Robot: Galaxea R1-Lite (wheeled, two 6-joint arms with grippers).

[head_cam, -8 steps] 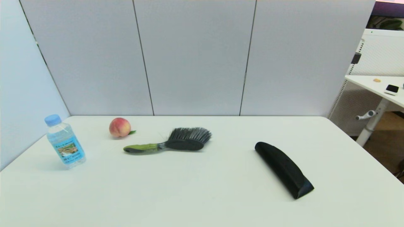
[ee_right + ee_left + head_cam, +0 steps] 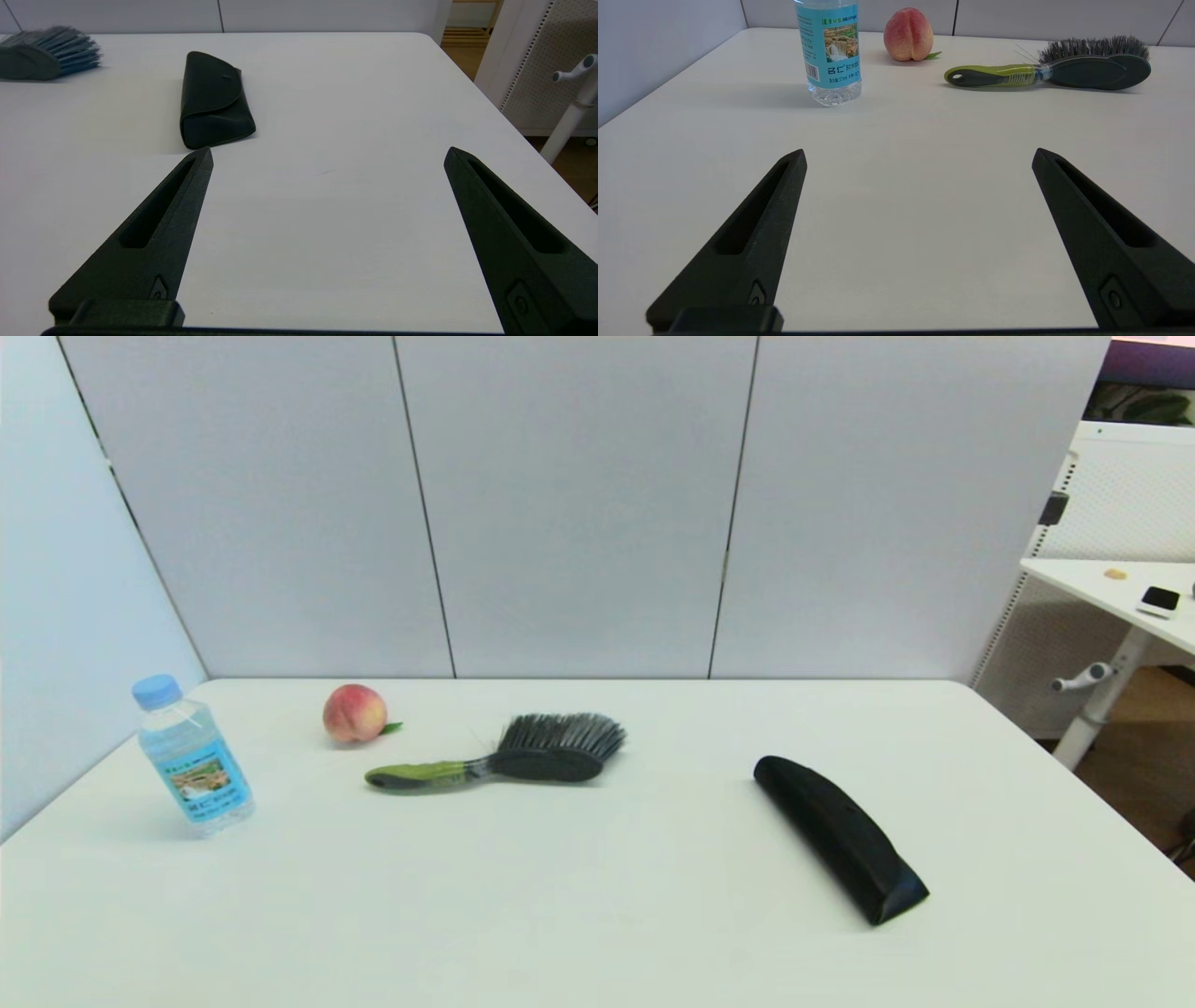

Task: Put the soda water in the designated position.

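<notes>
The soda water [image 2: 191,758] stands upright near the table's left edge, a clear bottle with a light-blue cap and blue label. The left wrist view shows its lower half [image 2: 830,51], with the cap cut off by the picture edge. My left gripper [image 2: 919,156] hovers low over bare table well short of the bottle, open and holding nothing. My right gripper [image 2: 328,156] is open too, over the table's right side just short of a black case [image 2: 212,100]. Neither arm shows in the head view.
A peach [image 2: 355,712] sits behind and right of the bottle. A green-handled brush [image 2: 509,761] lies mid-table. The black case [image 2: 838,837] lies at the right. Grey partition panels [image 2: 579,504] close the back and left. The table's right edge [image 2: 490,107] drops off to the floor.
</notes>
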